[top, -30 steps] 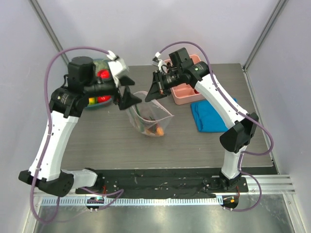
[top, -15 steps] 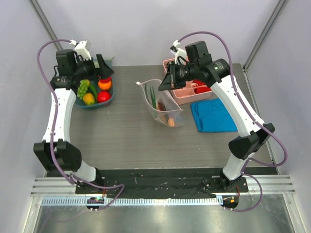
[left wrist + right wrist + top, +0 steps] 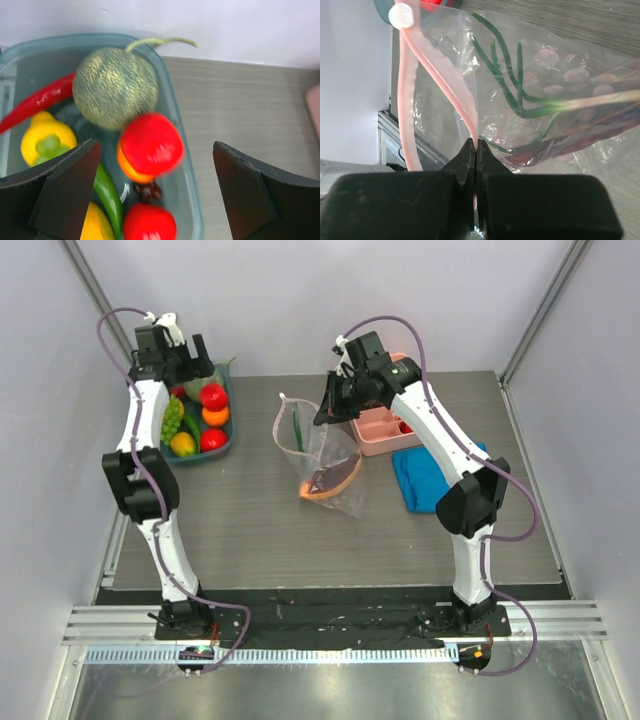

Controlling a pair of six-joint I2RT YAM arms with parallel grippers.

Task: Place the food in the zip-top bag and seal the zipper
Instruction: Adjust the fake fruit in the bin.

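Top view, left claw [image 3: 185, 362]: hovering upper left over the teal bin [image 3: 231, 428], fingers spread, nothing between them.
Top view, food [image 3: 205, 418]: heaped in that bin, with reds, orange, yellow and green grapes [image 3: 172, 421].
Top view, zip-top bag [image 3: 322, 452]: mid-desk [image 3: 250, 530], hanging from its upper edge, with dark and orange pieces sagging in the low corner.
Top view, right claw [image 3: 322, 412]: pinching the bag's top edge, just left of the pink tray [image 3: 372, 445]; blue cloth [image 3: 425, 478] lies further right.
Left wrist: claw wide apart above a netted melon [image 3: 115, 87], a red chili [image 3: 37, 102] at left and a red fruit and an orange one [image 3: 150, 146] in the centre.
Right wrist: claw clamped tight on the pink zipper [image 3: 410, 95]; white slider [image 3: 401, 15] sits at the top left and green stems [image 3: 512, 75] show through the plastic.
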